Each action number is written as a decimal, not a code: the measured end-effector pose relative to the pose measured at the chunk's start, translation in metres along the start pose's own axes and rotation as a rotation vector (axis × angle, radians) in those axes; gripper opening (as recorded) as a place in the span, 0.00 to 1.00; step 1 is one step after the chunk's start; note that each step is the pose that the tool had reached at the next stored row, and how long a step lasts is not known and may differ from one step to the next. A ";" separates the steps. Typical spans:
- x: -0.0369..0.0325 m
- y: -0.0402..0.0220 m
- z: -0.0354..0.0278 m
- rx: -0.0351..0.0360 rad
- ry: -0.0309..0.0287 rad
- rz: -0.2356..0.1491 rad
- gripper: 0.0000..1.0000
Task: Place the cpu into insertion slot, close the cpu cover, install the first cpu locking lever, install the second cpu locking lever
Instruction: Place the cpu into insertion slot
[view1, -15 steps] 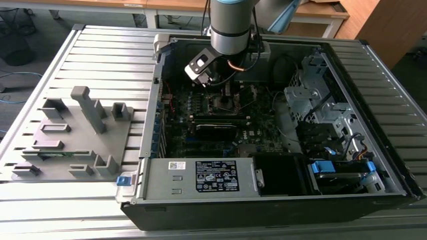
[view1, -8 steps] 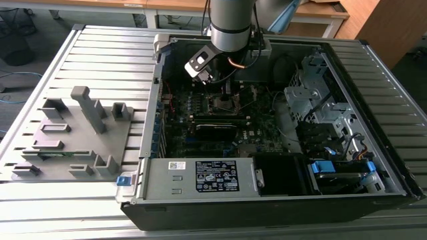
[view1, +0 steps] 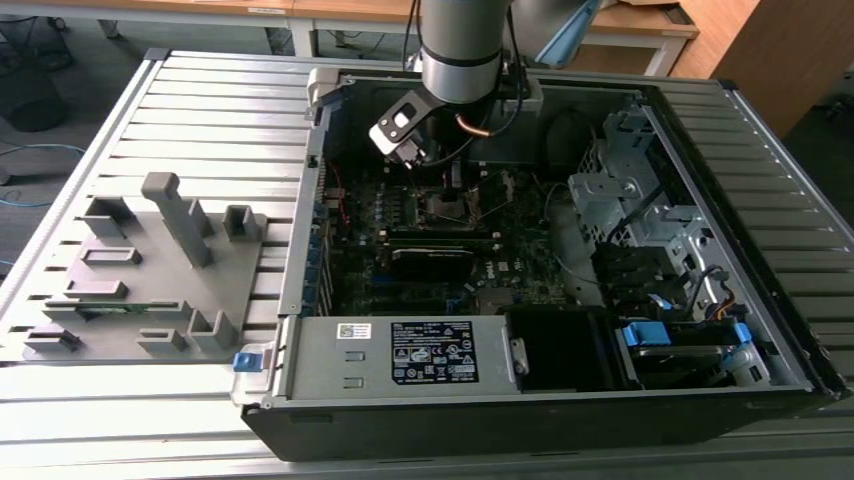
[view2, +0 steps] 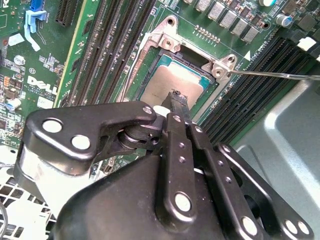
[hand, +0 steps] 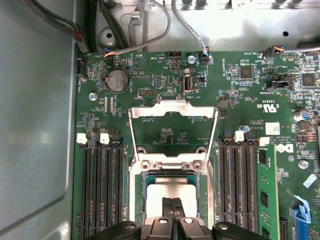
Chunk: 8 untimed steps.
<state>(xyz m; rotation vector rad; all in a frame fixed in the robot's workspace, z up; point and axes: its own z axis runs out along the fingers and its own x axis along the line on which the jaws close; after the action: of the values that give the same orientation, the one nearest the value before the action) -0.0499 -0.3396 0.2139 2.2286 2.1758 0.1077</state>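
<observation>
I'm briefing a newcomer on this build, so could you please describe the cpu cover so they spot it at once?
Inside the open computer case, find the green motherboard and the cpu lying between its black memory slots. The cpu cover is swung open beside it: the only thin silver frame, its large square cut-out showing green board.

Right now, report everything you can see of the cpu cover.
In the first wrist view the cpu cover is a thin, bare silver metal frame with a large square cut-out; the green board shows through it. It stands swung open, off the insertion slot, joined only at its hinge end by the socket's edge. The cpu lies uncovered in the slot. The gripper is at the cpu, jaws together, clear of the cover.
</observation>
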 end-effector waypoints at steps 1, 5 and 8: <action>0.0000 0.0000 -0.0001 0.0000 0.0000 0.000 0.11; 0.0004 0.0008 -0.0113 0.0000 0.0000 0.000 0.11; 0.0004 0.0009 -0.0133 0.0001 0.0001 0.000 0.11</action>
<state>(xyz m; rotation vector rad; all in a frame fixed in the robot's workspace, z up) -0.0499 -0.3396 0.2272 2.2287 2.1759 0.1077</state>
